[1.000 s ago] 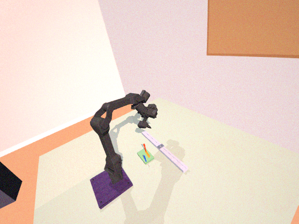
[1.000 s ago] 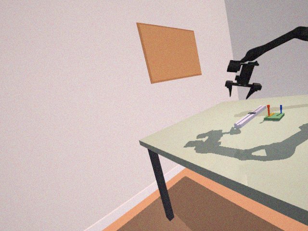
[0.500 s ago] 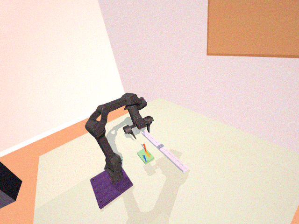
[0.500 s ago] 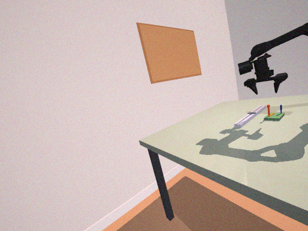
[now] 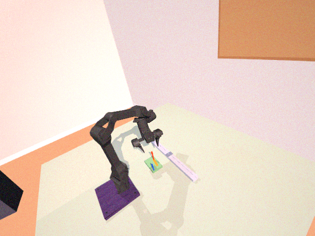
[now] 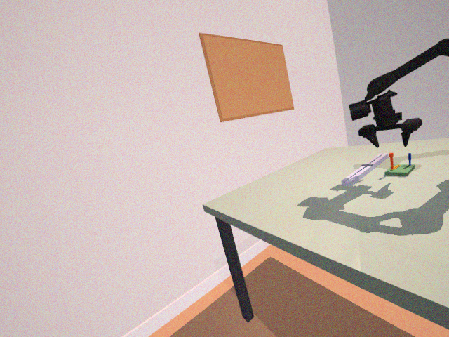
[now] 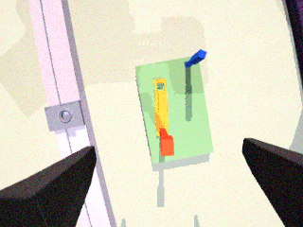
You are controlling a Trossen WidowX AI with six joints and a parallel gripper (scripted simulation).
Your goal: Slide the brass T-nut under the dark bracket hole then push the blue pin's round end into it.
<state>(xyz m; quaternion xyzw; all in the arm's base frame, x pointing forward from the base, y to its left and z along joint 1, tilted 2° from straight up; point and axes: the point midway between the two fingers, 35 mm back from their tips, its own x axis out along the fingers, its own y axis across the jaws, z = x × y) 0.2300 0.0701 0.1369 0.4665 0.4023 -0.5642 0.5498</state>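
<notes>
In the centre of the top view, the gripper (image 5: 150,149) (image 6: 391,146) (image 7: 169,149) hangs above the table (image 5: 229,192) (image 6: 275,196), its jaws spread wide with nothing between them. The wrist view puts one dark fingertip at lower left and the other at lower right.

Between them in that view, near the middle, lies the green tray (image 5: 150,160) (image 6: 398,173) (image 7: 180,148). The yellow brass T-nut (image 5: 155,162) (image 6: 396,167) (image 7: 161,106) rests on its left half, and the orange handle (image 5: 152,155) (image 6: 391,160) (image 7: 167,145) rises from the nut's lower end. The blue pin (image 5: 152,166) (image 6: 410,159) (image 7: 196,58) stands up at the tray's upper right.

The aluminum rail (image 5: 183,168) (image 6: 353,176) (image 7: 53,61) runs down the left side of the wrist view, apart from the tray. Across it at centre left sits the gray bracket (image 5: 169,154) (image 6: 367,165) (image 7: 54,121), its round hole facing up. The nut is outside the rail's slot.
</notes>
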